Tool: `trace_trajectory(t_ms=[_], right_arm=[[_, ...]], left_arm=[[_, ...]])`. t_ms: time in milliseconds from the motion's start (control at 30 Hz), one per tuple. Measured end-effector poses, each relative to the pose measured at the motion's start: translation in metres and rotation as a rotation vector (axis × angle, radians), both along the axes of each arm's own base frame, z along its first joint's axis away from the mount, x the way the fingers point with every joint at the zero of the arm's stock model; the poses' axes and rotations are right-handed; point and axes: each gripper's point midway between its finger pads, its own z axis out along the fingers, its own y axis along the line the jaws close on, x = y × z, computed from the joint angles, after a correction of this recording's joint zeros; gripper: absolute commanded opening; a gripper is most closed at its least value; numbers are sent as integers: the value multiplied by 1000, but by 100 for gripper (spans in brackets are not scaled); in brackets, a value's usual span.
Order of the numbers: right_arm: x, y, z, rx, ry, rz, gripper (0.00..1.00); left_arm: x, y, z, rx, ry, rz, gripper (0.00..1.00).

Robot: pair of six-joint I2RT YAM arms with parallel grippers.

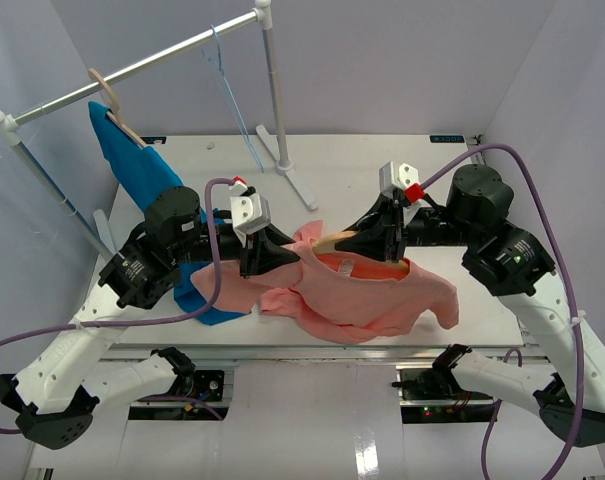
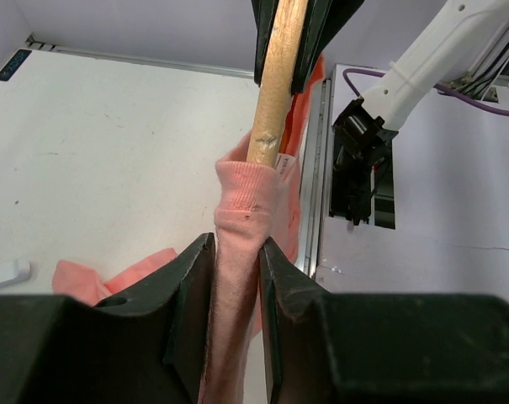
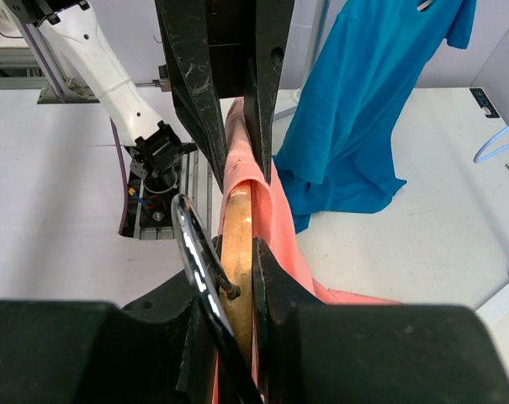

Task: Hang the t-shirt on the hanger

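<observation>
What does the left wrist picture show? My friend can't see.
The left claw pinches the pink shirt, with the wooden hanger poking into the fabric. The right claw grips the hanger farther up, over a white table.

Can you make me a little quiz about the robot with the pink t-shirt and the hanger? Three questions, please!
1. True or false: the right gripper is shut on the wooden hanger.
2. Pick one: what is the left gripper pinching? A the pink t-shirt; B a blue shirt; C a wire hanger.
3. Fill in the gap: the shirt hanging from the rail at the back is coloured ___.

Key: 1 true. 2 A. 3 blue.
</observation>
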Motion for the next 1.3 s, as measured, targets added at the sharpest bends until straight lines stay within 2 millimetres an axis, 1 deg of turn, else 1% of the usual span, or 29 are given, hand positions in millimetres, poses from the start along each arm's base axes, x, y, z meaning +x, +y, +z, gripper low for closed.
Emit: trace_trajectory(t_ms=[33,133,233,367,467,567,733,867,900,1000,1067,1167,1200,1300], right_arm=[[1,0,0,-4,4,-6,8],[3,-1,-1,-15,14,-21,8],[5,-2,-3,-24,21,-37,8],[9,-4,-3,-36,28,-67,8],[14,-6,1,-45,33,-102,8],[19,-9,12,-58,37,-148,8],[23,-19,42,-50,18,-218,8],[25,-26,61,-31,-2,-264,8],[28,-26,66,-23,-11,-278,8],[33,-27,74,-10,-24,-304,8],[35,-26,72,-13,-22,-307,8],[38,-23,64,-24,-11,-303,8],[39,-22,59,-27,-9,-301,8],[40,-19,33,-63,26,-288,8]], left_arm=[[2,1,-1,6,1,17,40],[6,4,-5,22,10,48,45],[7,7,-8,32,15,67,48],[10,12,-7,40,6,105,51],[16,19,-5,44,-15,158,52],[23,29,-1,43,-48,230,53],[44,53,5,45,-112,409,54],[59,74,-2,70,-134,552,57],[62,78,-6,83,-132,580,57],[65,87,-17,108,-130,625,58],[64,89,-19,110,-137,630,58],[60,87,-15,85,-155,605,59],[59,85,-12,74,-160,592,59],[57,77,-5,43,-171,552,59]])
